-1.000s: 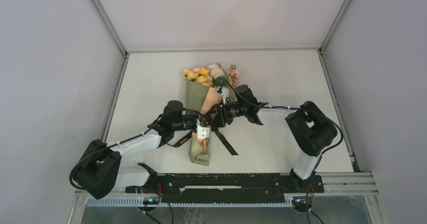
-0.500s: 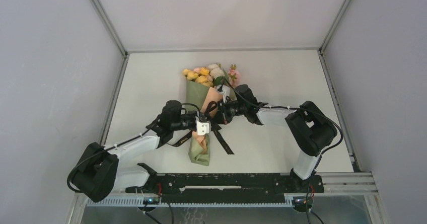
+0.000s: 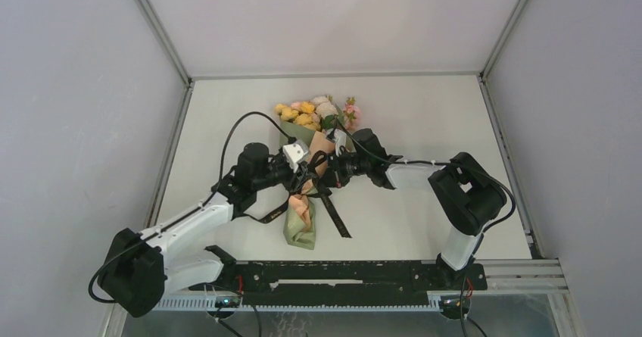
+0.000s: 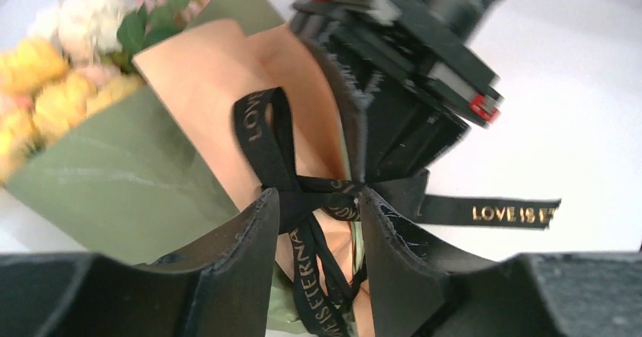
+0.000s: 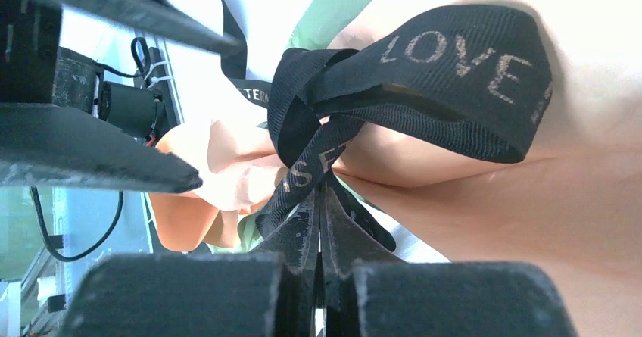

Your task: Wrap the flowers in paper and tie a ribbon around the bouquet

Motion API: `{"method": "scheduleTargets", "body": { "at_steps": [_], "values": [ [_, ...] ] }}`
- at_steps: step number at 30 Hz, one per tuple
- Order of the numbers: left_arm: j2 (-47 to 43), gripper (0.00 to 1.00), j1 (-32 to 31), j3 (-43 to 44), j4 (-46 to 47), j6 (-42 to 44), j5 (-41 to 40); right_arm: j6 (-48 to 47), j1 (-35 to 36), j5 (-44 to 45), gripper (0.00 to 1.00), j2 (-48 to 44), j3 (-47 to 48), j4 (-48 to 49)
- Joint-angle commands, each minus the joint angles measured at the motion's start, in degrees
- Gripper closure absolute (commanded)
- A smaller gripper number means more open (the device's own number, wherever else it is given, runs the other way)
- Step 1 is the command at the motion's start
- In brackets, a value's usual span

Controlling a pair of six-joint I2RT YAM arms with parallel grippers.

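**Cinching the bow at the bouquet's waist**

The bouquet (image 3: 300, 227) lies mid-worktop (image 3: 424, 117), flowers (image 3: 314, 112) far, stem end near. My right jaws are pressed together on a ribbon (image 4: 266, 136) strand beside the knot. My left jaws stand spread, straddling that knot without gripping. I'd close the left on the opposite strand, then pull both outward evenly and slowly, sparing the paper (image 4: 113, 178).

Top view: high behind arm bases (image 3: 454, 250), looks down over whole table (image 3: 424, 110). Left wrist view: close, faces ribbon (image 4: 322, 197) knot on bouquet (image 4: 113, 178). Right wrist view: even closer, from opposite side. Shared: knot, peach paper (image 5: 590, 201).
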Motion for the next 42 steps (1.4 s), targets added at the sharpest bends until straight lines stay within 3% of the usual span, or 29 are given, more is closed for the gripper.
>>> {"method": "scheduleTargets", "body": {
  "at_steps": [1,5,9,23,28,31,37,42],
  "values": [
    [4.06,0.49,-0.13,2.03,4.56,-22.20,-10.99,1.17,0.70,0.64,1.00,-1.05,-0.63,3.60],
    [8.22,0.49,-0.74,1.96,9.88,-26.21,-13.63,2.34,0.74,0.74,1.00,-1.71,-1.86,5.46],
    [10.94,0.54,-1.31,3.27,14.53,-25.03,-15.75,3.24,0.75,0.59,1.00,-2.17,-3.08,6.85],
    [16.39,0.55,-3.71,6.35,14.30,-17.19,-12.05,3.66,-0.89,-1.82,1.00,-1.62,-3.59,8.46],
    [17.49,0.71,-3.74,6.52,15.49,-14.25,-14.20,4.41,-1.28,-2.01,1.00,-1.26,-3.60,9.35],
    [16.60,0.97,-3.76,6.23,14.24,-13.53,-15.00,5.52,-1.26,-1.01,1.00,-1.11,-3.81,10.52],
    [9.84,1.00,-2.81,5.43,11.45,-13.36,-21.15,11.86,-1.37,5.03,1.00,-1.58,-6.35,14.34],
    [4.05,1.00,0.16,4.45,2.76,-17.52,-22.86,15.46,-1.06,5.93,1.00,-0.75,-6.88,16.13]
  ]
}}
